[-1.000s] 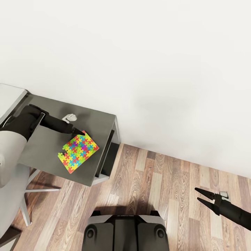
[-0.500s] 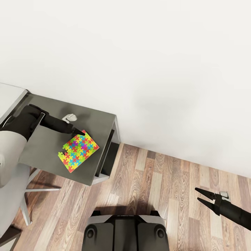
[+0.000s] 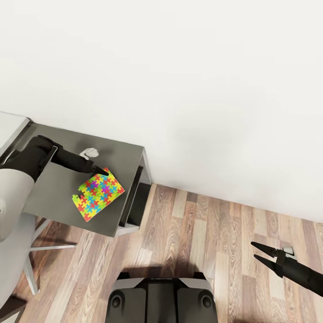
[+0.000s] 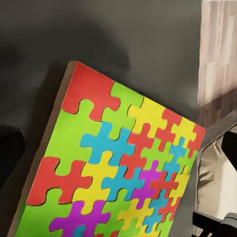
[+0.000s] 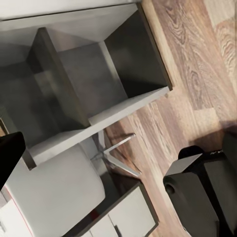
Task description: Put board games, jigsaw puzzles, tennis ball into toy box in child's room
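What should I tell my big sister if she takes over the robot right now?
Left tool: at the top corner of a jigsaw puzzle; whether it is pinching the mat can't be told from these pictures.
Right tool: open, holding nothing, out over the wooden floor.
The puzzle lies on the dark grey side unit of the table, near its front right edge. The small white thing behind it is part of the left tool.
The toy box, the other toys and the bed are not in sight here.
Done: nothing that can be confirmed.
Left: get this puzzle into the toy box, then check on the other puzzle, three board games and tennis ball.
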Motion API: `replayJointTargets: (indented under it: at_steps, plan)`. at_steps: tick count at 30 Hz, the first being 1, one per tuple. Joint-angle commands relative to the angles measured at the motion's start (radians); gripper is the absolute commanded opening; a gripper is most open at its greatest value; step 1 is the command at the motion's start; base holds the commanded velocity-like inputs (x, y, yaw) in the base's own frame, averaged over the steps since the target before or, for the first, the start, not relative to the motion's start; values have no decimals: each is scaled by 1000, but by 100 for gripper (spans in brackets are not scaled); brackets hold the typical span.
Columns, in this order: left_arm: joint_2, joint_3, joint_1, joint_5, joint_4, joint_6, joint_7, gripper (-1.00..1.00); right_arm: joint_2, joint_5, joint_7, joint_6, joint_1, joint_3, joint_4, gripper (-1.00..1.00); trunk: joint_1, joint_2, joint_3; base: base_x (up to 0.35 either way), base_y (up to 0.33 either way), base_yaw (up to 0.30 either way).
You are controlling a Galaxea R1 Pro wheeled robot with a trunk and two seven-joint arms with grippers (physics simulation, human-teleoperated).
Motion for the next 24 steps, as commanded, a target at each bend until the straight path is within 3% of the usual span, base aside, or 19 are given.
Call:
replayJointTargets:
  at_steps: [1, 11, 24]
  plan:
    - [1, -2, 0, -7, -1, 10, -9, 100, 0, 1, 3, 4, -1, -1, 0, 100, 1, -1, 0, -3, 68, -171]
    - [2, -2, 0, -7, -1, 4, -9, 100, 0, 1, 1, 2, 0, -1, 0, 100, 1, -1, 11, -1, 92, -158]
    - [2, -2, 0, -7, -1, 3, -9, 100, 0, 1, 1, 2, -1, -1, 0, 100, 1, -1, 13, 0, 5, -23]
